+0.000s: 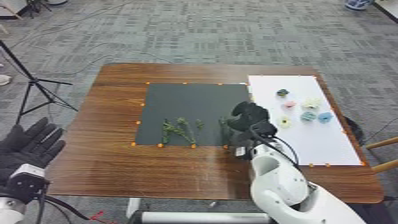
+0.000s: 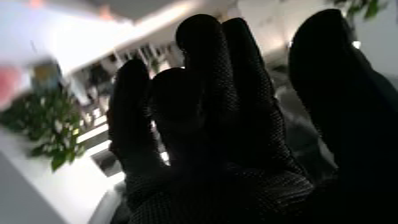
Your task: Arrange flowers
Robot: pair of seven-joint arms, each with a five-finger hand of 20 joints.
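Brown wooden tabletop (image 1: 115, 170); a dark grey rectangular mat (image 1: 182, 102) and, to its right, a white rectangular sheet (image 1: 315, 145) are laid on it, with small orange markers along their edges. Thin green leafy stems (image 1: 166, 132) are noted on the near part of the mat, some lying close together left of its middle, another green stem (image 1: 224, 131) near its right edge. On the sheet, small fabric-like flower heads are grouped in the far half: one dark (image 1: 282, 92), one pink (image 1: 289, 104), one cream (image 1: 311, 103), one yellow (image 1: 284, 121), two pale blue (image 1: 325, 117). The black-gloved right hand (image 1: 250, 116) is held at the boundary of mat and sheet, just beside the stem at the right edge; whether that stem is touched cannot be told. In the right wrist view its fingers (image 2: 209, 65) are seen mostly straight, the thumb set well apart, nothing seen gripped. Green foliage (image 2: 44, 120) is also seen there, blurred. The black-gloved left hand (image 1: 31, 147) is held beyond the tabletop's left edge, about half open, nothing held. A black tripod (image 1: 34, 80) is stood on the grey patterned carpet (image 1: 178, 35).
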